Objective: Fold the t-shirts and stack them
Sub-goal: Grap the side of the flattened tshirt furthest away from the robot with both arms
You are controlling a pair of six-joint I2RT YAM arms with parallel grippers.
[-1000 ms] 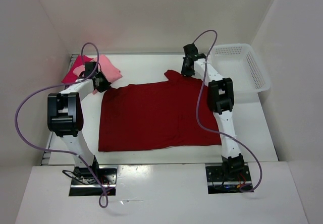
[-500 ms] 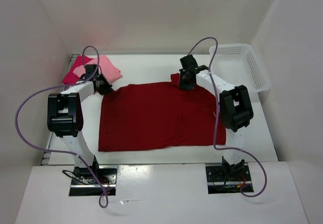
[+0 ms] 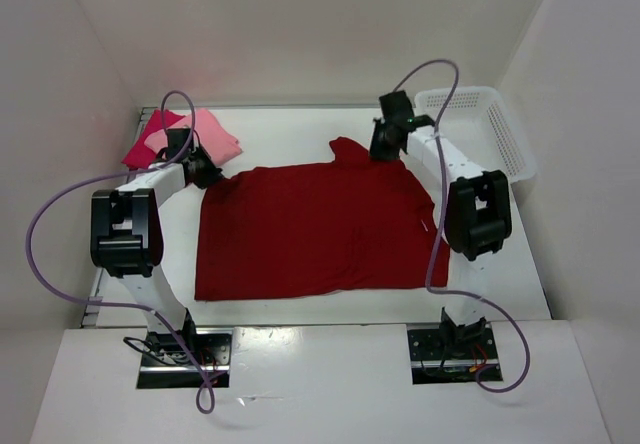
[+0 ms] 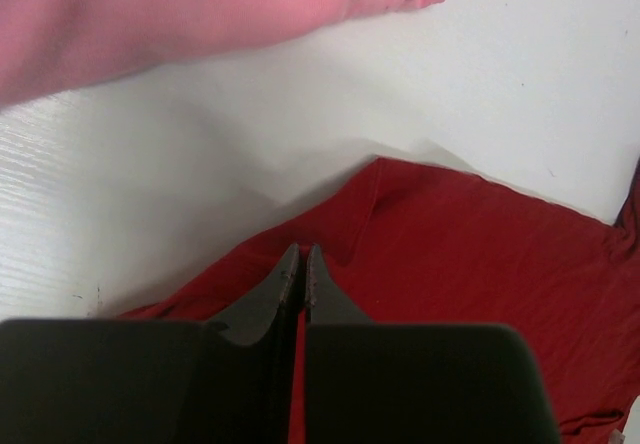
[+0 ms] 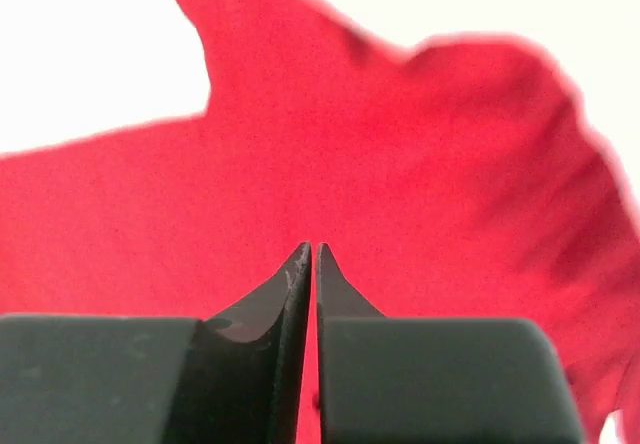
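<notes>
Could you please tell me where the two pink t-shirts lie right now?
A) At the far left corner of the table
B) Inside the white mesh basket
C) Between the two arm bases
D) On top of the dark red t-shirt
A: the top view shows the light pink t-shirt and the crimson-pink t-shirt together at the table's far left corner, just beyond the dark red t-shirt and far from the white mesh basket.

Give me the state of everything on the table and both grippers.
dark red shirt: spread flat, unfolded.
light pink shirt: folded, far left corner.
crimson-pink shirt: partly under the light pink one.
basket: empty.
left gripper: shut on dark red shirt.
right gripper: shut, empty, above dark red shirt.
</notes>
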